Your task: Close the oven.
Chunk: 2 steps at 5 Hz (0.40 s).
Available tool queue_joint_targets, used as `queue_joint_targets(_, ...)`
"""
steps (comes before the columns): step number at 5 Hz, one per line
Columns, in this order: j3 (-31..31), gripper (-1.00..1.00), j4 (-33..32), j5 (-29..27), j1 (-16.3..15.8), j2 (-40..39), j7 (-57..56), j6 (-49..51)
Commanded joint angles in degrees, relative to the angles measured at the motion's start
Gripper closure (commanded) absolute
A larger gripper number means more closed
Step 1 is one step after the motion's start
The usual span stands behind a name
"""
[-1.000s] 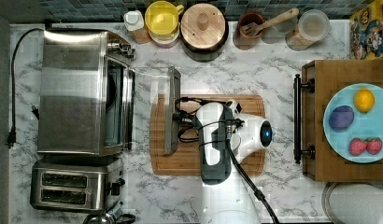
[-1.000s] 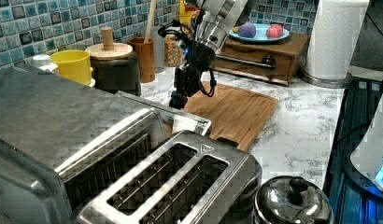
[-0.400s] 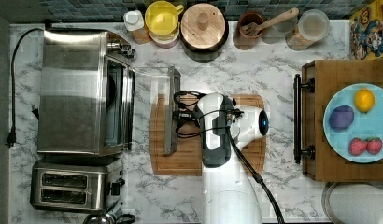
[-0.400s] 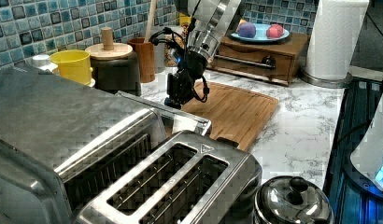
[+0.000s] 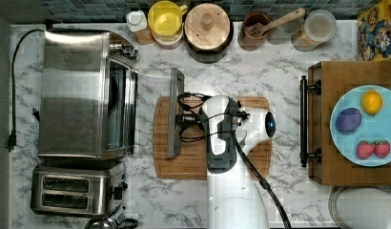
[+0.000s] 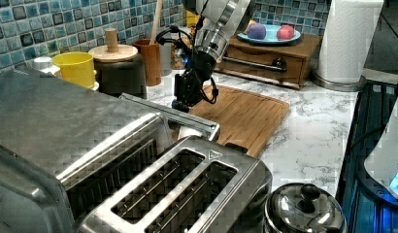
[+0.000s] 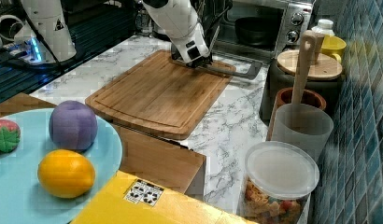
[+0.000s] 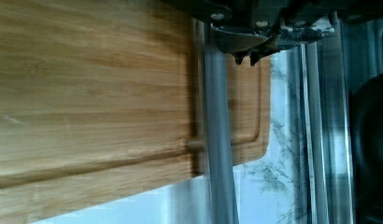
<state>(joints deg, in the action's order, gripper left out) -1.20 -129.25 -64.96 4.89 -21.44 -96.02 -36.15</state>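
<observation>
A Franka arm's gripper (image 5: pixel 183 117) has moved slightly toward the oven (image 5: pixel 84 93) over the past second, staying over the wooden cutting board (image 5: pixel 241 164) at the bar handle (image 5: pixel 173 112) of the open door. A second ago the wrist was already by the handle; it still hangs right at the handle, on the side away from the oven. The oven stands at the top view's left end of the marble bench (image 5: pixel 279 71), behind the two-slot toaster (image 5: pixel 74 193) as the left view shows it, with its glass door (image 5: pixel 153 95) folded down flat and the handle lying over the board's near edge.

In the wrist view the handle (image 8: pixel 217 140) runs straight beneath the fingertips (image 8: pixel 248 56), which appear close together just above the bar rather than around it; whether the jaws are fully together I cannot tell for certain. The left view puts the gripper (image 6: pixel 185 97) low against the door's outer edge (image 6: pixel 187 119).

The door is not yet raised. Judging by the approach, the arm is set to lift or push at the handle, swinging the door up toward the oven's cavity (image 7: pixel 257 28), where a dark pan sits inside.
</observation>
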Motion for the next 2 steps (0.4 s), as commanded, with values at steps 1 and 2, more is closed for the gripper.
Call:
queue_joint_targets(1, 6.5, 1.0, 6.0, 8.4, -8.7, 10.7, 15.3, 1.9)
queue_joint_targets(2, 8.3, 1.0, 8.1, 14.9, -11.8, 10.0, 24.8, -2.6)
